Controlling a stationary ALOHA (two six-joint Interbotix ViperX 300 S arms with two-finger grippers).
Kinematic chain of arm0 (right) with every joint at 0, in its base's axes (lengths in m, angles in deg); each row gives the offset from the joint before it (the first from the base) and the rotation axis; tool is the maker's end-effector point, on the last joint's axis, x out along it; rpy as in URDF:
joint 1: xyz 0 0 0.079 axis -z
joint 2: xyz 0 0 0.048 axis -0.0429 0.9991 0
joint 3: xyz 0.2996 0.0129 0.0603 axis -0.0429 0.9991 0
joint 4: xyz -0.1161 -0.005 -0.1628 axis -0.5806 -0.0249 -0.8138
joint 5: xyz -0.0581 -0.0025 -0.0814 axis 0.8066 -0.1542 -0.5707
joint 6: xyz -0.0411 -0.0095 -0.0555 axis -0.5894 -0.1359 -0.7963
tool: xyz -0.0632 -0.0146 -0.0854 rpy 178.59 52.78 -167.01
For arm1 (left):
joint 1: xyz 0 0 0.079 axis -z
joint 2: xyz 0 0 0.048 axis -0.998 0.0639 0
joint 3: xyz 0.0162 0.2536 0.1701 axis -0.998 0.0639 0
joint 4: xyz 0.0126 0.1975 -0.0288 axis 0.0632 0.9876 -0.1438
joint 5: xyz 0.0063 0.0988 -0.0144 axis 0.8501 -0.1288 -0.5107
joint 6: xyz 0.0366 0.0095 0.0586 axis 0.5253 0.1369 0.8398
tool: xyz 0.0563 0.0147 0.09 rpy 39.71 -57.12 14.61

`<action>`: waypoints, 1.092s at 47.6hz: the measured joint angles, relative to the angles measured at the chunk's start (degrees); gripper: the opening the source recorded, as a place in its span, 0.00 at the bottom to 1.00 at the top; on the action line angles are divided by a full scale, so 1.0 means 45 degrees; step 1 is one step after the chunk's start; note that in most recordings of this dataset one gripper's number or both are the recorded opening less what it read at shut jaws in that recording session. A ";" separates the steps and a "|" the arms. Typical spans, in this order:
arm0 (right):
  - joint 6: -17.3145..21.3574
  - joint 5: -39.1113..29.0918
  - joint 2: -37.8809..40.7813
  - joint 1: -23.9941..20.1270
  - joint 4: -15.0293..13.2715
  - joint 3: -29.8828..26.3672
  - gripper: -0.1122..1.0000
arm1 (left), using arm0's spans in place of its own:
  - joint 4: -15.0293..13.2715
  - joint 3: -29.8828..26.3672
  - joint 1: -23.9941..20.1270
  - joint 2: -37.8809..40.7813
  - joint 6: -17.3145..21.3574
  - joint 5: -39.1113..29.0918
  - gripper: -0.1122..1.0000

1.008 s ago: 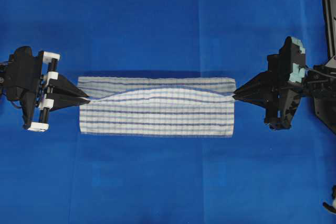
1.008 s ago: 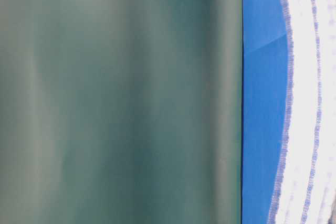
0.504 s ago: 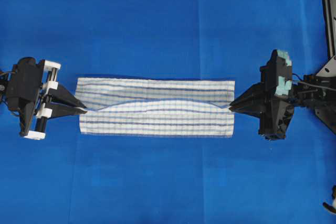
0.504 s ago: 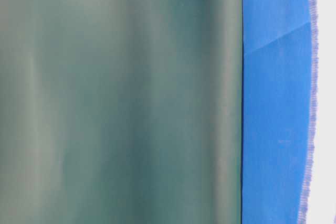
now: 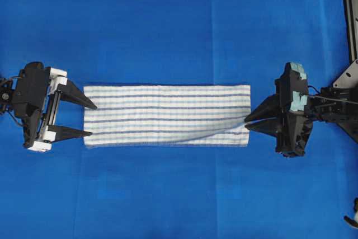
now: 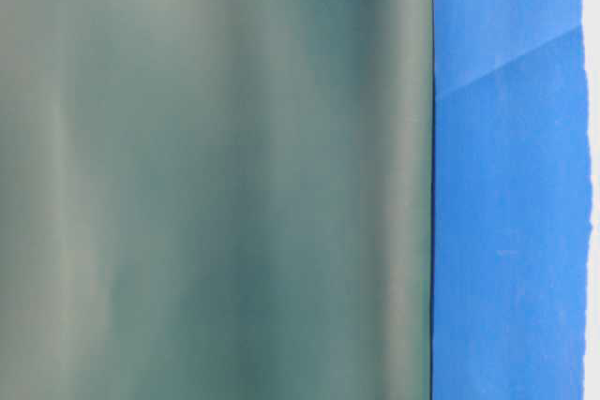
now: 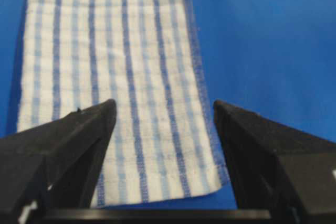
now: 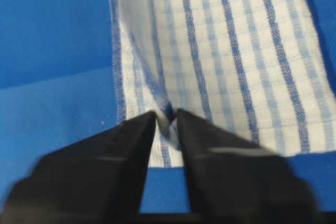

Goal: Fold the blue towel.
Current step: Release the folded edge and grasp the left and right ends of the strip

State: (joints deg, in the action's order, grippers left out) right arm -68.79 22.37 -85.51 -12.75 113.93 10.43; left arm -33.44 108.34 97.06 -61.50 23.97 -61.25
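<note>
Towel point(image 5: 166, 116): folded strip on the blue tabletop point(image 5: 168, 26), top layer's right front corner still held up.
Left end effector point(image 5: 92, 120): jaws spread wide, empty, just off the towel's left end.
Right end effector point(image 5: 246, 122): jaws narrowly apart, a pucker of the towel's right edge between them.
Risk: retreating with that pucker caught would likely drag the fold open.

place: robot lab bench | evidence: blue table covering point(image 5: 179, 20), two arms
</note>
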 measured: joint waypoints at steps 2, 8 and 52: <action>0.0000 -0.0020 -0.0020 0.0000 0.0000 -0.0020 0.69 | 0.0000 0.0000 -0.0020 0.0000 0.0020 -0.0059 0.69; -0.0117 0.0000 0.0000 0.0000 0.0000 0.0000 0.94 | 0.0000 0.0000 -0.0020 -0.0020 0.0020 -0.0176 0.67; -0.2109 0.0176 0.0449 0.4277 -0.0039 -0.0371 0.91 | 0.0000 -0.2148 -0.3574 0.0762 0.1523 -0.3027 0.67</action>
State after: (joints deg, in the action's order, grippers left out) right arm -78.28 23.16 -83.49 6.50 113.76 8.76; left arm -33.44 98.67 80.97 -58.07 30.83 -74.87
